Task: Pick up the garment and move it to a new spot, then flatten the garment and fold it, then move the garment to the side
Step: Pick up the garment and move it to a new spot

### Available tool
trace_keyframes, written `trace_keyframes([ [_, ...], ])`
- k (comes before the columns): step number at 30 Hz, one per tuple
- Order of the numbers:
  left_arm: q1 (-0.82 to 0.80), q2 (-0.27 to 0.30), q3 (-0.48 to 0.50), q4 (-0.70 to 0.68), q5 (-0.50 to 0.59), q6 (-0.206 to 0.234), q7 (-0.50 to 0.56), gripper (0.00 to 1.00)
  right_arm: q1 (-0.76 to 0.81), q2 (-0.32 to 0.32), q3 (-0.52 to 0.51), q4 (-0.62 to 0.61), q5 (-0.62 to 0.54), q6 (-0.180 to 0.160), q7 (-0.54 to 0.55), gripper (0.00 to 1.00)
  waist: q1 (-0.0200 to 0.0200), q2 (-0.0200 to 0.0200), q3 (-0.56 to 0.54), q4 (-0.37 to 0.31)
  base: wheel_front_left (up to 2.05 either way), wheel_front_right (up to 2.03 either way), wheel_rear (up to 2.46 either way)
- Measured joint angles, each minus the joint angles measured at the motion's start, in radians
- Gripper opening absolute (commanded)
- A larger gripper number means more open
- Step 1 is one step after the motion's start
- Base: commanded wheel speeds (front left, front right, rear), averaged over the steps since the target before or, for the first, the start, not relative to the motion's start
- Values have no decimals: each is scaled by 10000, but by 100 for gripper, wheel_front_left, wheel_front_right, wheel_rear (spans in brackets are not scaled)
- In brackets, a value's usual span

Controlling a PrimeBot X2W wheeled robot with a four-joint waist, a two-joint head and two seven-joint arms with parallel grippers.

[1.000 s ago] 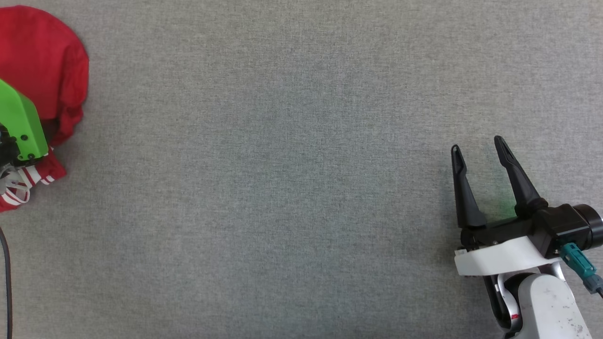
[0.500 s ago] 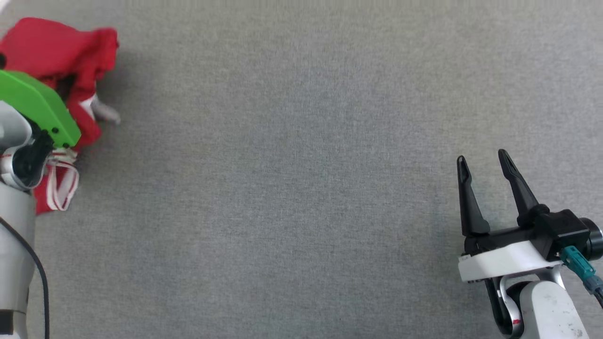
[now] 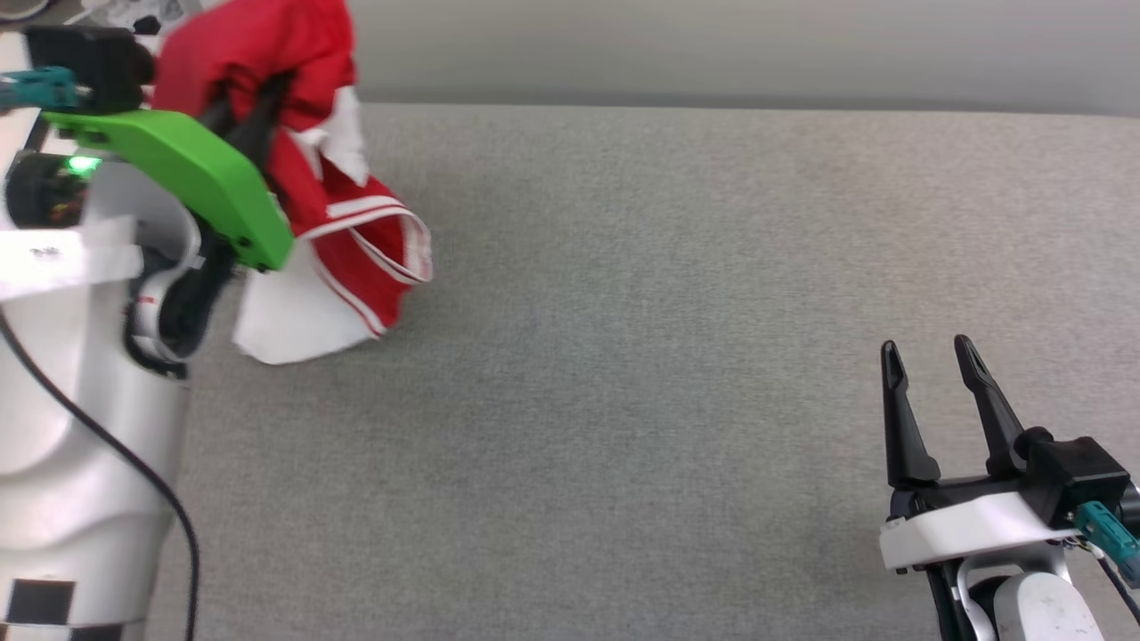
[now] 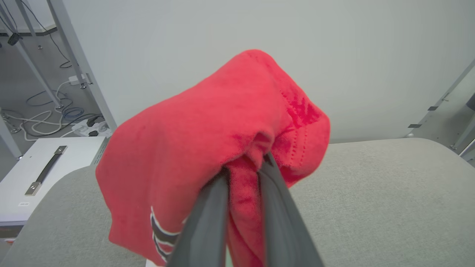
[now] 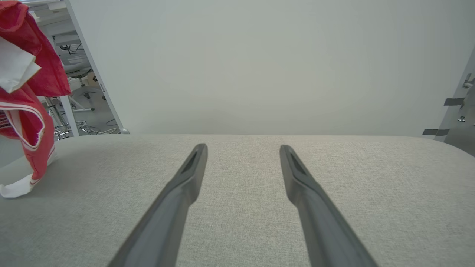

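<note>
Right gripper (image 3: 926, 347): by the near right corner of the table (image 3: 623, 374). Its two dark fingers stand apart with bare cloth between them, clearest in the right wrist view (image 5: 243, 147). Its arm is cut off by the lower edge of the head view.
Table top: grey woven covering. Its far edge shows in all three views, and its left edge can be seen in the left wrist view.
Left gripper (image 3: 254, 107): raised above the far left corner, clamped on a fold of the garment (image 3: 303, 53). In the head view its fingertips are buried in cloth and a green cover (image 3: 178, 178) hides its base. In the left wrist view (image 4: 245, 167) the two fingers pinch red fabric between them.
Garment: a red bunch hanging from that grip (image 4: 207, 126). A white part and a loop of red-white striped trim droop down, and the lowest white end touches the table (image 5: 11, 189).
Hard to make out: the dark, white-edged marks at the garment's lower edge in the left wrist view are too cut off to read.
Beyond the table: a pale wall (image 5: 259, 66), a white cabinet (image 4: 37, 174) and floor cables (image 4: 41, 122).
Count: two grippers with two fingers each, one garment.
</note>
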Motion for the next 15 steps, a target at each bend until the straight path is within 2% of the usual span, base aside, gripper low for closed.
trace_keyframes([
  [4,219,-562,-558,-589,52,151,201,0,116,2,-215,0,19,0,0,100,0,0,-266,-377,0,0,0],
  [5,309,-1070,-974,-709,54,184,270,0,122,0,-322,2,90,0,0,100,0,0,-376,-723,0,0,0],
  [7,383,-1388,-1221,-660,52,184,274,0,121,0,-343,0,107,0,0,100,0,0,-417,-957,0,0,0],
  [11,402,-2036,-1891,-263,146,176,190,0,116,0,-407,-4,215,0,0,100,0,0,-424,-1496,0,0,0],
  [15,354,-2922,-2500,637,209,176,29,0,97,-2,-433,25,322,0,0,100,0,0,-333,-2029,0,0,0],
])
